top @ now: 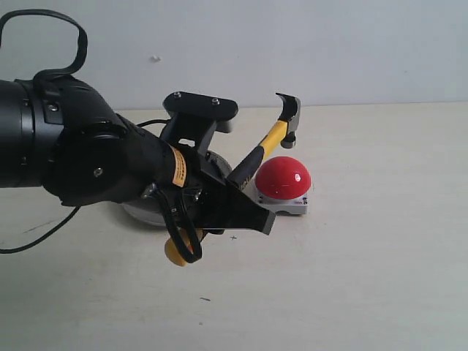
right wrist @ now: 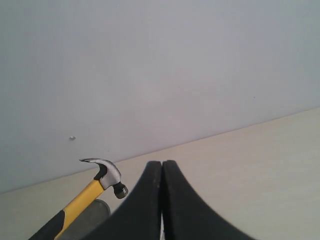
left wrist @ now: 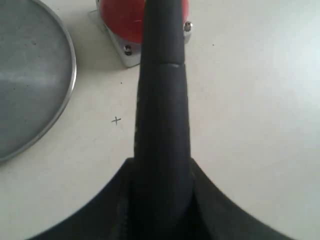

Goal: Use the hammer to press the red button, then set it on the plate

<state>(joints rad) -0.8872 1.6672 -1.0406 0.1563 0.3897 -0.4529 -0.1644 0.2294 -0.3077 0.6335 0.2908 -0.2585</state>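
Along the left edge of the exterior view, the left arm (top: 66, 139) fills much of the frame, with a black cable (top: 44, 12) looping above it against the pale wall (top: 329, 44). Below the arm's wrist, the plate (top: 137, 212) lies flat on the table (top: 365, 278). It is mostly hidden, and only a sliver of silver rim shows (the left wrist view gives far more of the plate (left wrist: 30, 75), brushed and bare). Further right, the left gripper (top: 234, 208) is clamped on the black grip of the hammer (top: 270, 139), and the yellow looped end (top: 179, 248) hangs out below the fingers. From the grip the handle slants up and to the right, turning yellow before the dark head (top: 290, 117). The head is raised over the far side of the red button (top: 283, 178), with a small gap between its striking face and the dome. The button sits on its grey base (top: 289, 205) just beside the plate. In the left wrist view the hammer (left wrist: 162, 90) runs straight out of the left gripper (left wrist: 161, 170) across the red button (left wrist: 117, 20), and a small pencilled cross (left wrist: 116, 120) marks the table between plate and handle. The right wrist view shows the right gripper (right wrist: 161, 200) with its fingers pressed together on nothing, and beyond it the hammer (right wrist: 105, 175) held up before the wall.
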